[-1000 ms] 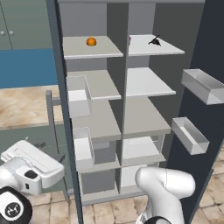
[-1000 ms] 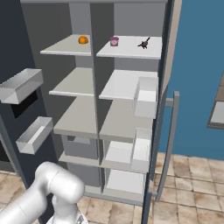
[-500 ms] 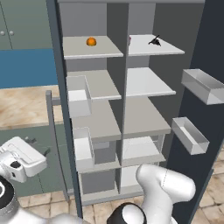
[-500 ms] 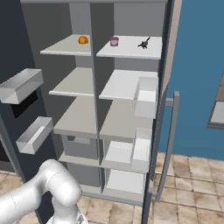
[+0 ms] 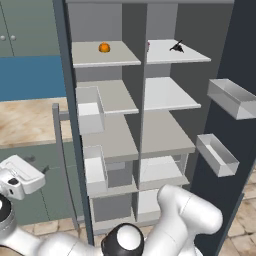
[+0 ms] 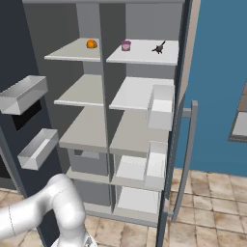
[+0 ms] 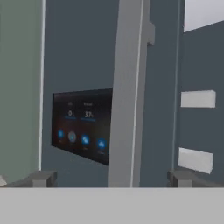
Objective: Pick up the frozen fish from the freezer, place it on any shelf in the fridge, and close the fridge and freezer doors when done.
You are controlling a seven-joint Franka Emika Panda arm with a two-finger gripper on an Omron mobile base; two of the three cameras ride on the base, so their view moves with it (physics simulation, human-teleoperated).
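Observation:
The frozen fish point(image 5: 176, 47) point(image 6: 158, 48) lies on the top shelf point(image 5: 190, 56) point(image 6: 144, 55) of the wider right half, the fridge point(image 6: 140, 130). The narrower left half is the freezer point(image 5: 107, 140) point(image 6: 82, 125). Both doors stand open: the freezer door point(image 5: 64, 75) point(image 7: 78, 52) with its black blue-lit panel point(image 7: 81, 127), and the fridge door point(image 5: 240, 45) point(image 6: 185, 72). My gripper point(image 5: 44, 171) point(image 7: 113, 179) is open outside the freezer door. The door's grey handle point(image 5: 56, 145) point(image 7: 127, 87) runs upright just ahead, between my fingertips point(image 7: 41, 178). Nothing is held.
A round orange item point(image 5: 104, 47) point(image 6: 91, 44) sits on the freezer's top shelf, a purple-pink item point(image 6: 126, 46) beside the fish. Clear bins point(image 5: 230, 97) point(image 6: 24, 91) jut from both doors. A counter point(image 5: 25, 120) lies left, behind the freezer door. My elbow point(image 5: 190, 215) is low before the shelves.
The hand has moved left and slightly up along the outside of the freezer door, staying open. The elbow has risen slightly in front of the unit. Fish and doors are unmoved.

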